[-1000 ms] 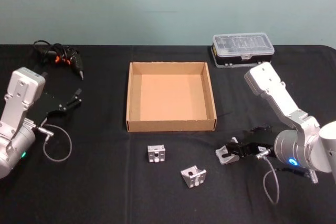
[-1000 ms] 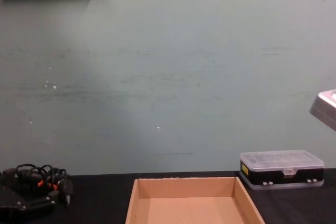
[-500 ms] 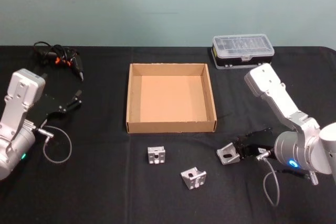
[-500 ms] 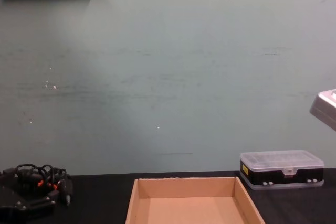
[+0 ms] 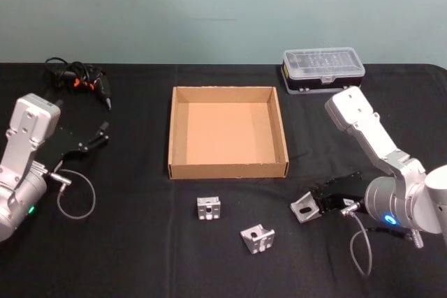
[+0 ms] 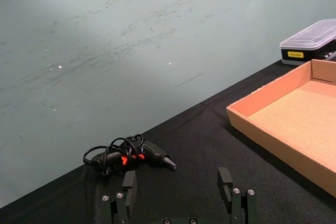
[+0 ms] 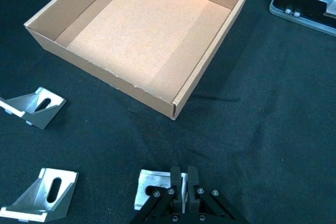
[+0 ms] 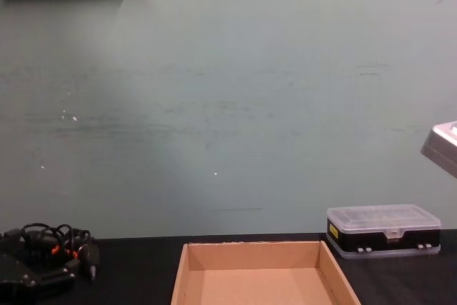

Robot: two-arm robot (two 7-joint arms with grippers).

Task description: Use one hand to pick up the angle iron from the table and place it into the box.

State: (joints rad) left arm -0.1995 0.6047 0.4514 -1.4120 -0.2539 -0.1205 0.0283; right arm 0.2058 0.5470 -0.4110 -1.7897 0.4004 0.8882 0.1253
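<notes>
The right pincer (image 5: 320, 202) is found low over the bench (image 5: 140, 249), just off the near right corner of the box (image 5: 227, 168). Its fingers are closed narrowly on one flange of an angle iron (image 5: 304, 207). Whether the piece is clear of the bench cannot be told. A second angle iron (image 5: 208, 208) and a third angle iron (image 5: 258, 236) are noted loose before the box, apart from each other. The left pincer (image 5: 98, 135) is held wide at the bench's left side.

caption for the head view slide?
Right claw shut on an angle iron, front-right of the box; left claw parked open at the table's left.
</notes>
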